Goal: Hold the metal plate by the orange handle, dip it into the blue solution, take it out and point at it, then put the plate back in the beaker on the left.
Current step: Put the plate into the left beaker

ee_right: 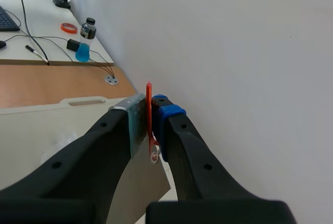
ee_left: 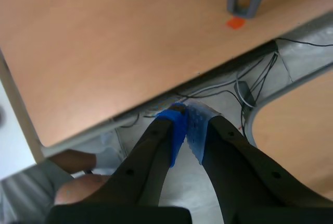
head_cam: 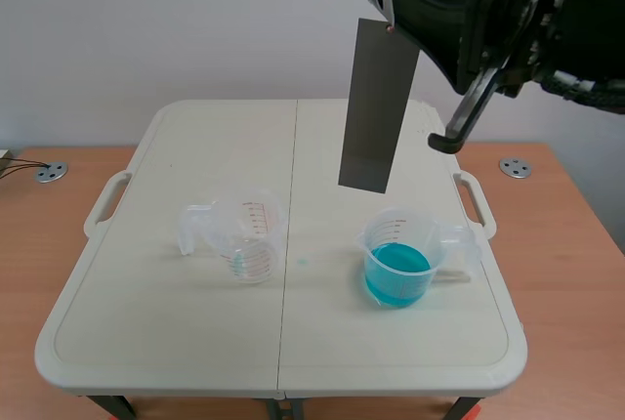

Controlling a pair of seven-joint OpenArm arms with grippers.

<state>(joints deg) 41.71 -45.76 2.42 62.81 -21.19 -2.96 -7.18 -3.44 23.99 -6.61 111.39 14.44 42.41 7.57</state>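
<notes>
Above the right half of the table (head_cam: 146,342), over the beaker of blue solution (head_cam: 398,266): metal plate (head_cam: 379,107), long axis near upright, lower end pointing down, clear of the liquid; clamped at its orange handle (ee_right: 148,96) by right gripper (ee_right: 153,114); left gripper (ee_left: 188,125) closed on nothing, pads touching; left beaker (head_cam: 250,236) left of table centre.

You see a grey plate (head_cam: 378,107), orange-red handle (ee_right: 149,110), turquoise solution (head_cam: 396,266), and red scale marks on a clear beaker (head_cam: 252,234).
</notes>
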